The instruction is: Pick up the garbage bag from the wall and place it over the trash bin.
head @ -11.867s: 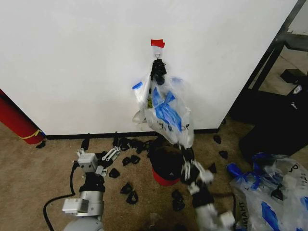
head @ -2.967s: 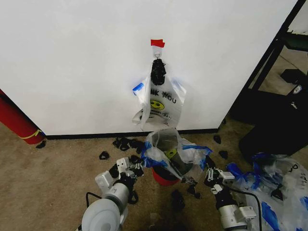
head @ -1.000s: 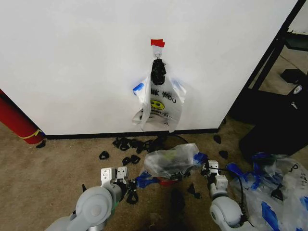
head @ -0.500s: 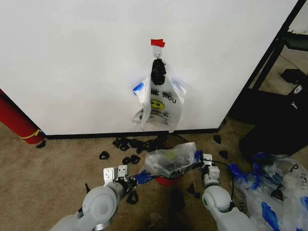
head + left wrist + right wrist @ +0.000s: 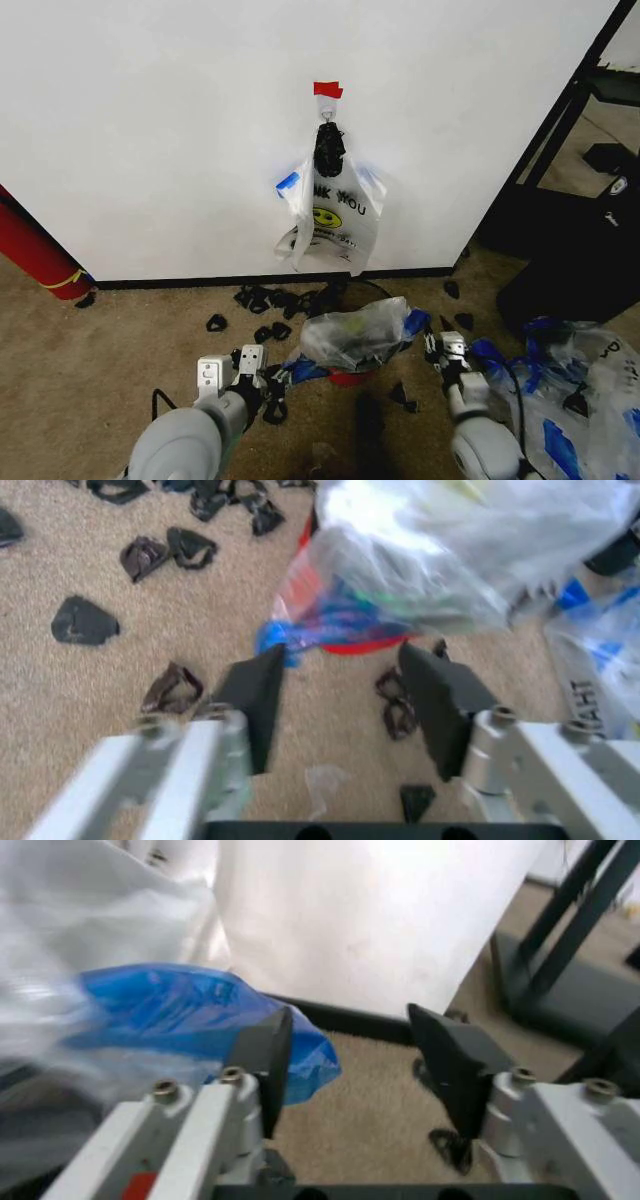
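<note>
Beige carpet: your thin translucent white garbage bag [image 5: 355,335] drapes the small red trash bin [image 5: 345,377], seemingly placed; left gripper [image 5: 345,697] and right gripper [image 5: 350,1057] spread (both empty).

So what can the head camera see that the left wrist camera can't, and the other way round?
Head view: the white wall with red tape, a second smiley bag on its hook, and the right gripper. Left wrist view: the left gripper up close, its fingers spread apart with nothing between them. Both show the garbage bag draped over the red trash bin, and black scraps on the carpet.
</note>
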